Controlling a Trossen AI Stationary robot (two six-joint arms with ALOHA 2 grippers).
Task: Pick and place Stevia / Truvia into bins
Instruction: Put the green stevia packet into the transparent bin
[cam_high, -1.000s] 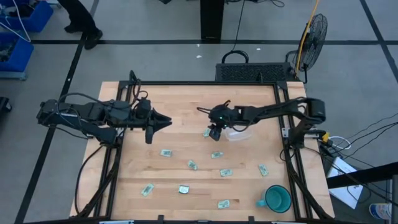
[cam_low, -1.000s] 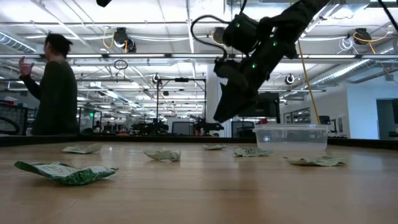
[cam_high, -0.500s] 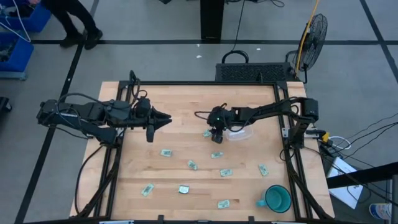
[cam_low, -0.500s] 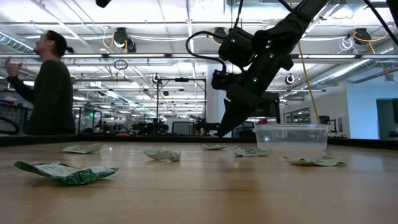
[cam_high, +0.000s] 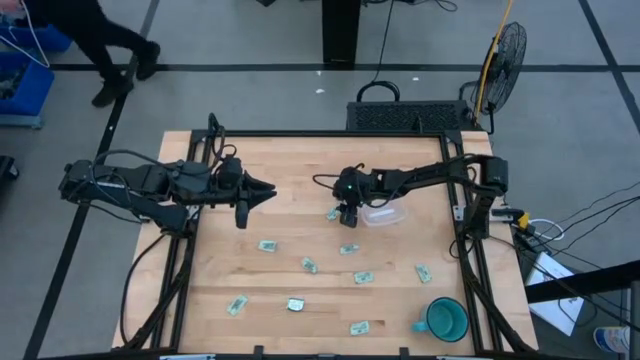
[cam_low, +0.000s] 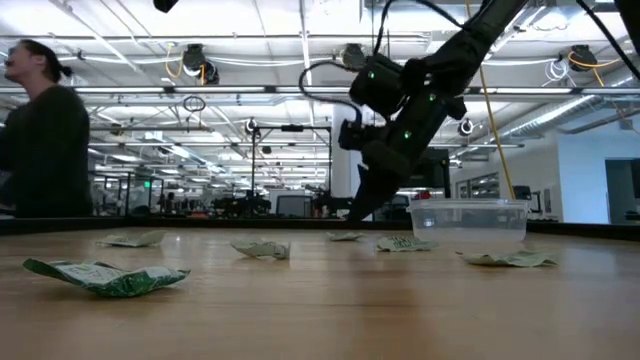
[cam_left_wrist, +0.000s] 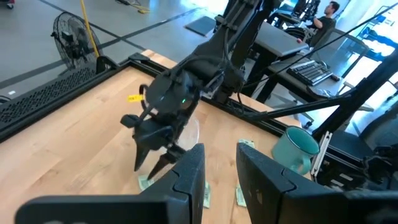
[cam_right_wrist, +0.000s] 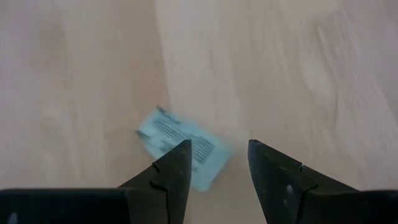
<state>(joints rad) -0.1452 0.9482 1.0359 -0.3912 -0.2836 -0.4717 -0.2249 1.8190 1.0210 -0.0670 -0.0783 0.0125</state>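
Pick step. Right gripper (cam_right_wrist: 214, 165) fingers apart, poised over sachet (cam_right_wrist: 185, 145) beside clear tub (cam_high: 383, 214). Next: descend, straddle sachet, close. Left gripper (cam_high: 262, 195) parked at table's left, fingers parted.

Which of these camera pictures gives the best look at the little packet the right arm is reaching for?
The right wrist view: the packet lies flat between the open right gripper fingers. The high view shows only a speck beside the gripper; the low and left wrist views barely show it.
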